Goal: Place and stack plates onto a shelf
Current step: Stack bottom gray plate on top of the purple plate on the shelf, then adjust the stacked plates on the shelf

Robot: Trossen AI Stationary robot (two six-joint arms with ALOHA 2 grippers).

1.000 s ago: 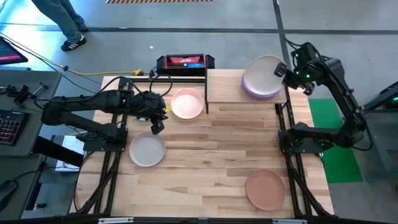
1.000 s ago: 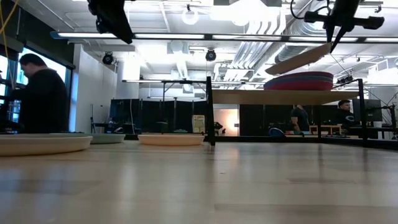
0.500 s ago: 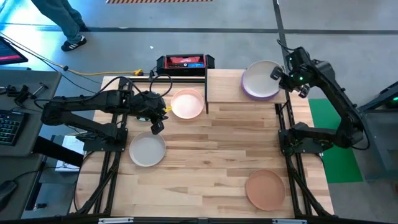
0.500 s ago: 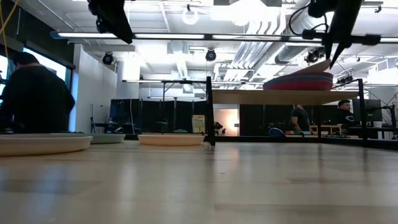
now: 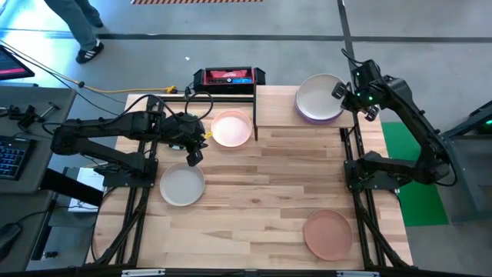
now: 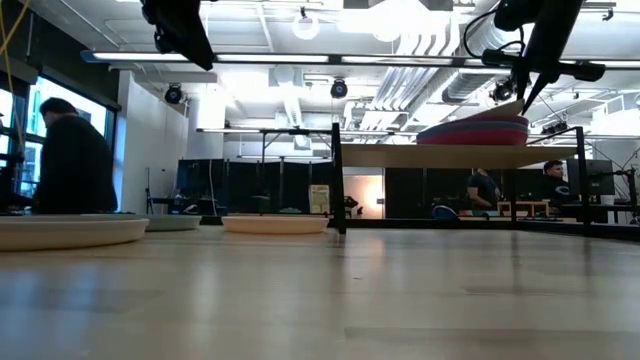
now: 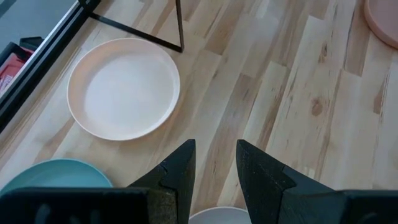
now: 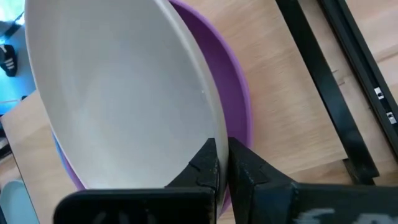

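My right gripper (image 5: pixel 344 95) is shut on the grey plate (image 5: pixel 317 95) above the stack on the shelf (image 5: pixel 277 111). A purple plate (image 8: pixel 239 118) shows just under the grey one, with a blue rim (image 8: pixel 60 158) below it. In the low view the stack (image 6: pixel 470 134) sits on the shelf board (image 6: pixel 440 155). My left gripper (image 5: pixel 192 154) hangs open above the table, between the pale pink plate (image 5: pixel 231 128) and the cream plate (image 5: pixel 182 186). The salmon-brown plate (image 5: pixel 327 235) lies flat near the table's near right corner. The teal plate (image 7: pixel 56 180) lies flat beside the pink one. My right gripper pinches the grey plate's rim (image 8: pixel 202 134) on its right side, one finger on the inner face and one underneath. The fingers come slanting down from the table's right. The plate is tilted slightly: the held side (image 6: pixel 518 104) is raised and the left part lies on the purple plate.
A black post (image 5: pixel 254 108) stands at the shelf's left end, with a black frame rail beside the pink plate. A red-and-black device (image 5: pixel 228 76) and a yellow cable lie at the table's far edge. Bare wood spans the table's middle (image 5: pixel 269 185). People stand in the room behind.
My right gripper has come down and moved toward the table's left, over the stack. The grey plate it holds was steeply tilted above the shelf and now lies nearly flat on the purple plate.
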